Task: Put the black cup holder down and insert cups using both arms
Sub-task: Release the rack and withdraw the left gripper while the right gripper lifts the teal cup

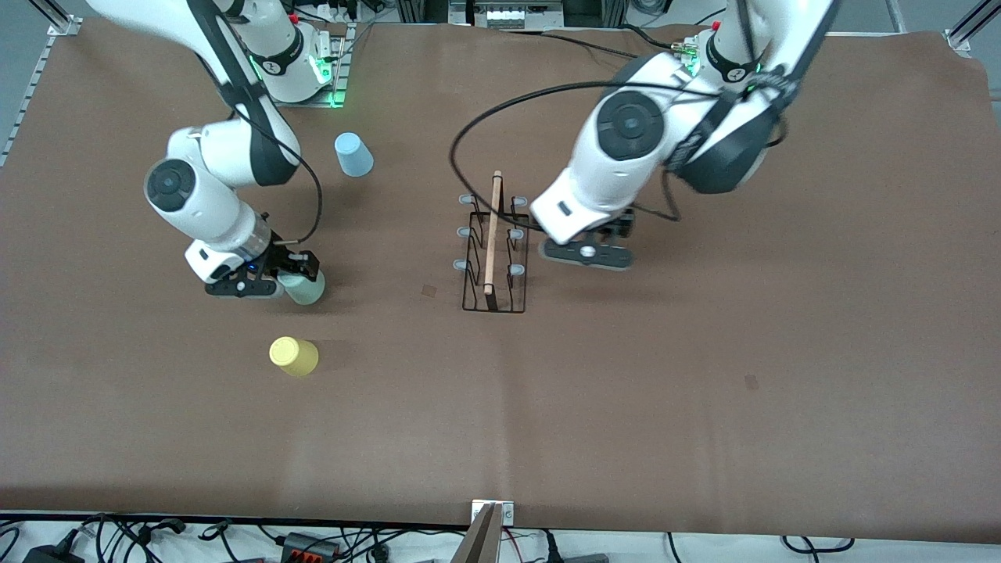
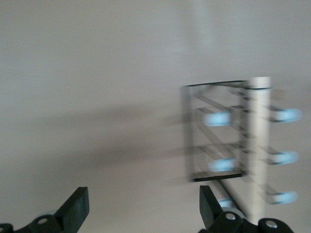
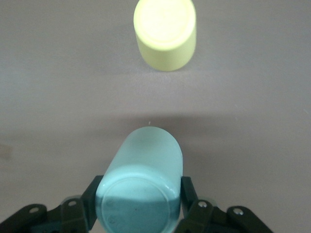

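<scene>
The black cup holder point(image 1: 494, 252) stands mid-table, a wire rack with a wooden rod handle and pale-tipped pegs, blurred in the left wrist view point(image 2: 228, 141). My left gripper point(image 1: 614, 233) point(image 2: 143, 211) hangs open beside it, toward the left arm's end, with nothing between its fingers. My right gripper point(image 1: 297, 270) point(image 3: 139, 196) is shut on the mint green cup point(image 1: 306, 291) point(image 3: 146, 170), which is base up. The yellow cup point(image 1: 294, 356) point(image 3: 165, 34) stands upside down nearer the front camera. The light blue cup point(image 1: 354, 154) stands upside down near the right arm's base.
A brown mat point(image 1: 704, 391) covers the table. A black cable point(image 1: 469, 125) loops from the left arm over the mat above the holder. Cables and plugs point(image 1: 297, 543) lie along the edge nearest the front camera.
</scene>
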You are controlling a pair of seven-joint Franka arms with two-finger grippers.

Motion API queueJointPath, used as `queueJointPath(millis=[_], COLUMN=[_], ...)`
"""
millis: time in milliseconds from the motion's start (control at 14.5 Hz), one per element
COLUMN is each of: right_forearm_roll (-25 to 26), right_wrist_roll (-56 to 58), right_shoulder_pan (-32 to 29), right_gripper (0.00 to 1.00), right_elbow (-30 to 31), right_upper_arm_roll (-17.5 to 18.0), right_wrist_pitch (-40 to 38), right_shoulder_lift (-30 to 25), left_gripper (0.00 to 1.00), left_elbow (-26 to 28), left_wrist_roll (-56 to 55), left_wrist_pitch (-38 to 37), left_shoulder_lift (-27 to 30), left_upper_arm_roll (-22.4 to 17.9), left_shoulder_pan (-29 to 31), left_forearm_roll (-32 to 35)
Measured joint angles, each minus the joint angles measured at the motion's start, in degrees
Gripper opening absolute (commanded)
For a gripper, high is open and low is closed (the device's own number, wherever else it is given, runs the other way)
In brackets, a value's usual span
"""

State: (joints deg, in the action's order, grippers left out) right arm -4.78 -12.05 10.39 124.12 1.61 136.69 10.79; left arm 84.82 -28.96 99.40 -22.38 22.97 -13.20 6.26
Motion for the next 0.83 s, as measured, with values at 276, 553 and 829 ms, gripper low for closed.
queueJointPath(millis=[276,553,829], right_forearm_roll=[-0.06,-0.06,-0.06], right_wrist_roll=[-20.13,-43.06,-55.48], right_shoulder_pan=[0.59,4.15,8.13], right_gripper=[0.24,0.24,0.24], right_elbow=[0.16,-0.03,-3.66], right_upper_arm_roll=[9.41,19.74,20.85], right_wrist_pitch=[-10.57,-9.67,-7.67], right_shoulder_lift=[-10.94,-11.56,-7.7], left_gripper=[1.0,1.0,1.0], left_elbow=[0.05,0.05,0.13], left_wrist_roll=[14.89,31.97,43.03], left_wrist_pitch=[-8.79,-10.97,-13.25], left_shoulder_lift=[4.05,6.49,10.33], left_upper_arm_roll=[-0.23,-0.31,-2.98], left_shoulder_pan=[10.19,23.62,30.97], left_forearm_roll=[4.8,4.82,-1.65])
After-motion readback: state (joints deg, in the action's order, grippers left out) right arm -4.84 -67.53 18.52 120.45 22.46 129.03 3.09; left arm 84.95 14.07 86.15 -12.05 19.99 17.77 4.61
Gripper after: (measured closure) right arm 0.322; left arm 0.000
